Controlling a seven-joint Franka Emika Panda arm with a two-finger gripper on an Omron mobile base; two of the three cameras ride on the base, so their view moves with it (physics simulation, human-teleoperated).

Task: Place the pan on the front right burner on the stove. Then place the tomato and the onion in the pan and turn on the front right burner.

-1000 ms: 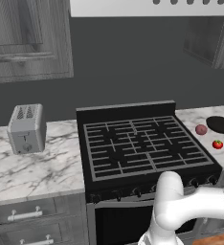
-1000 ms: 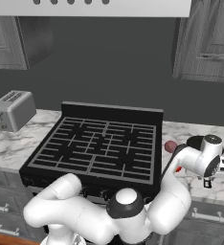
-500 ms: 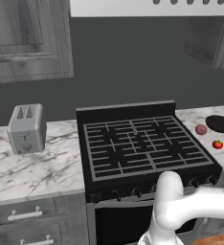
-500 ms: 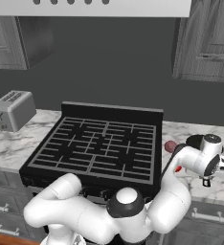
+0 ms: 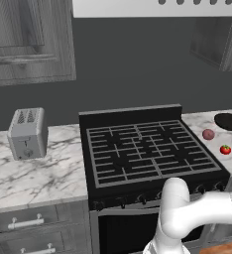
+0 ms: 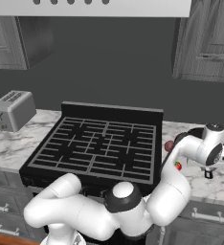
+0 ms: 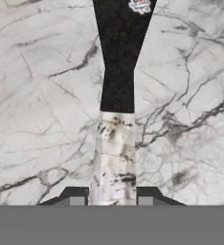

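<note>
The pan's long handle (image 7: 115, 153) runs straight up the hand view, shiny metal low down and black higher up. My gripper (image 7: 111, 200) is shut on its metal end, one fingertip (image 7: 75, 198) on each side. From the right base view, the gripper (image 6: 208, 172) points down at the counter right of the stove (image 6: 99, 143), with the black pan (image 6: 194, 132) partly hidden behind the hand. The pan (image 5: 229, 121) lies at the far right of the counter. The onion (image 5: 208, 134) and the tomato (image 5: 225, 149) rest on the marble between pan and stove. The front right burner (image 5: 187, 161) is bare.
A grey toaster (image 5: 26, 133) stands on the counter left of the stove. Knobs (image 5: 138, 200) line the stove's front edge. Cabinets hang above on both sides, and a range hood (image 5: 157, 6) sits over the stove. The arm's elbow (image 6: 126, 196) bulks in front of the stove.
The fingers have closed onto the pan's handle. The arm and the pan have moved back a little; the onion and the tomato have hardly moved.
</note>
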